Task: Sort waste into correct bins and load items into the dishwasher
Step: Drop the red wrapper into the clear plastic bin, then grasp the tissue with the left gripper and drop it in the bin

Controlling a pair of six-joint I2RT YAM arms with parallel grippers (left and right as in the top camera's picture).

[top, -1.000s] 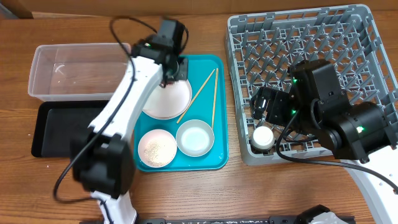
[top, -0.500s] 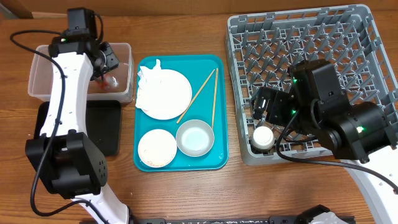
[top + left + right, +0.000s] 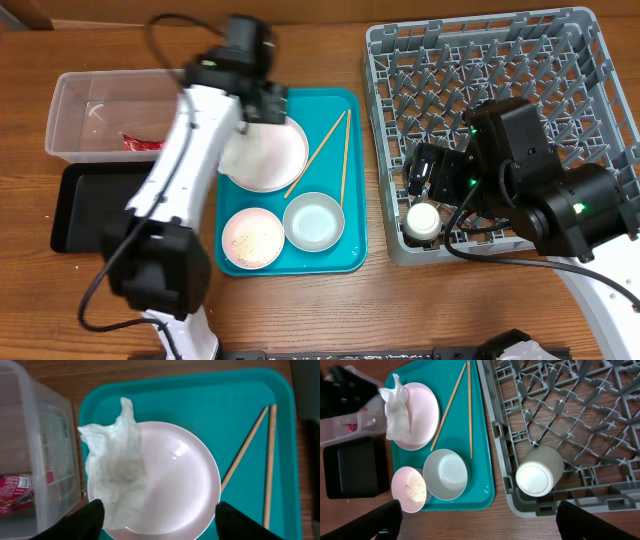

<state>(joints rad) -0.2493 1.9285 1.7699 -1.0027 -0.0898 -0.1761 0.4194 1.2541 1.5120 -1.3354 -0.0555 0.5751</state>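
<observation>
Napkin (image 3: 116, 467) lies on large plate (image 3: 175, 477), left side, just ahead of left gripper (image 3: 159, 510); jaws spread wide, holding nothing.

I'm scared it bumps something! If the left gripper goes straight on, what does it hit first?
Probably the large white round plate; the open left gripper points at it. One finger might brush the crumpled white paper napkin first; depth is unclear.

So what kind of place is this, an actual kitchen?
Probably not. It looks like a tabletop dish-clearing mock-up. A grey dish rack sits straight on a wooden table beside a teal tray, with a clear tub and a black tray apparently serving as bins.
</observation>
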